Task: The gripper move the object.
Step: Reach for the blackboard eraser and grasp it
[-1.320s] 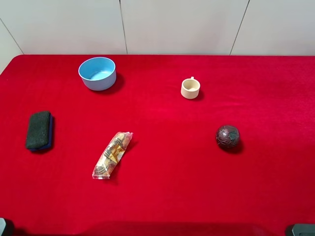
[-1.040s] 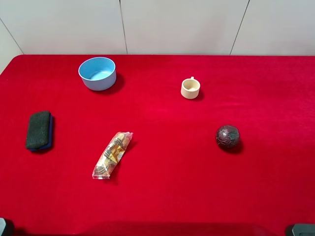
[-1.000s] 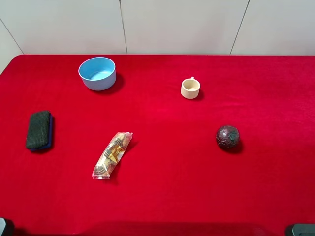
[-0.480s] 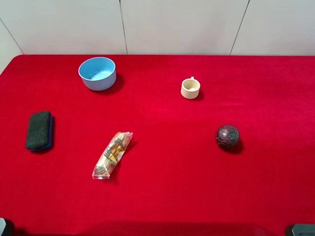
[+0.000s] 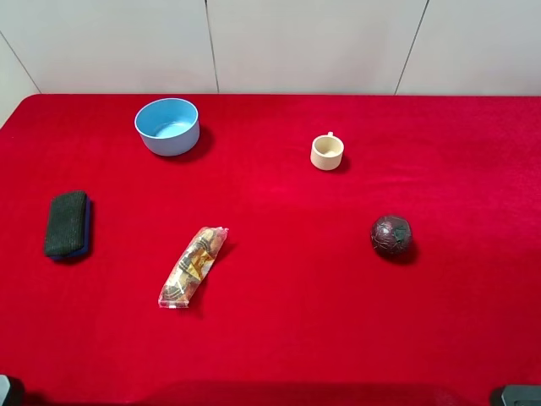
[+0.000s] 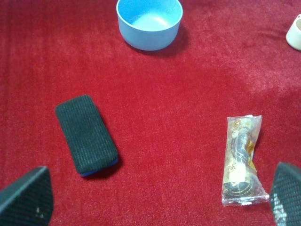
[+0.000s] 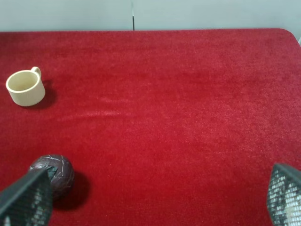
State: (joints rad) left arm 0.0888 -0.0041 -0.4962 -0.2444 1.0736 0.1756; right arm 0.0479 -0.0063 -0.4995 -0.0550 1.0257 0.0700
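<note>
The sponge, flat with a dark green-black rough top and a blue underlayer, lies on the red cloth at the left. It also shows in the left wrist view, ahead of my left gripper, whose two fingertips stand wide apart and empty, well short of the sponge. My right gripper is open and empty too, with its fingertips high above the table and well short of the dark ball. In the exterior high view only small dark arm parts show at the bottom corners.
A blue bowl stands at the back left. A cream cup stands at the back middle. A clear-wrapped snack packet lies right of the sponge. A dark round ball sits at the right. A white wall lies behind the table.
</note>
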